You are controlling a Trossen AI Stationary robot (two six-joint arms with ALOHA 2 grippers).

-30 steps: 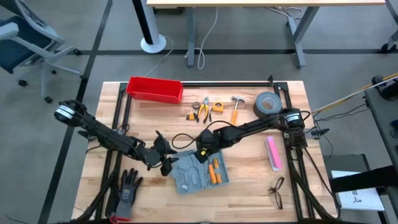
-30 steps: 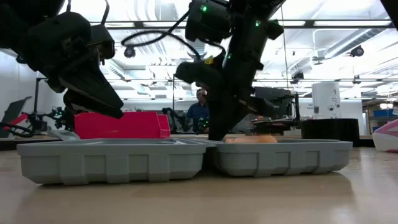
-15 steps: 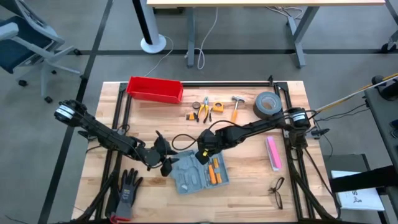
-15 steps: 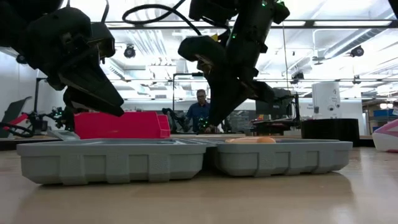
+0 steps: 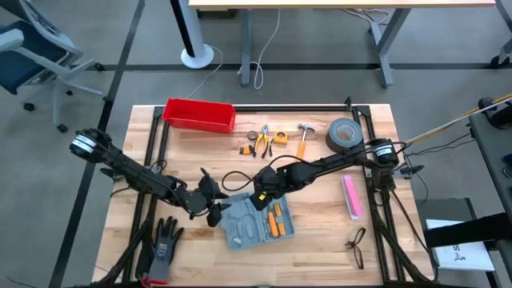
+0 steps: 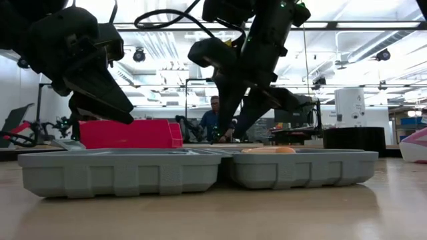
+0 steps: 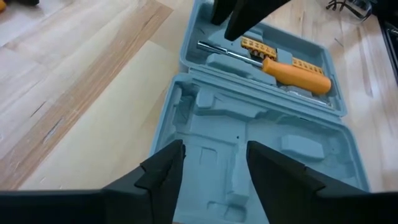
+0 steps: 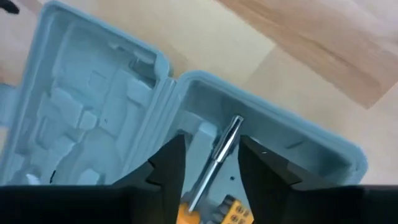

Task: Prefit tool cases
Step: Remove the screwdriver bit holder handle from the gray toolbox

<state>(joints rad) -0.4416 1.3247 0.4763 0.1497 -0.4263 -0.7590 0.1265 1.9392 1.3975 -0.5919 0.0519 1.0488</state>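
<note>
Open tool case (image 5: 254, 223) at the counter's (image 5: 320, 248) 6 o'clock, both grippers hovering over it.

Left gripper (image 7: 210, 163), parted and empty, hangs over the vacant moulded half; right gripper (image 8: 206, 163), parted, straddles the seated orange-handled screwdriver (image 7: 280, 60). Judged best: lift straight, avoiding the steel shank. Matte grey-blue plastic, recessed slots; red bin (image 5: 199, 114) at 11 o'clock.

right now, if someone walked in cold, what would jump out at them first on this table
The open tool case lies flat near the middle of the wooden table, with an orange-handled screwdriver seated in one half. Both dark arms meet over it: the right gripper hangs open just above the screwdriver's shaft, and the left gripper hovers open at the other half. Behind, a red bin sits at the table's far left corner, with loose tools beside it.
</note>
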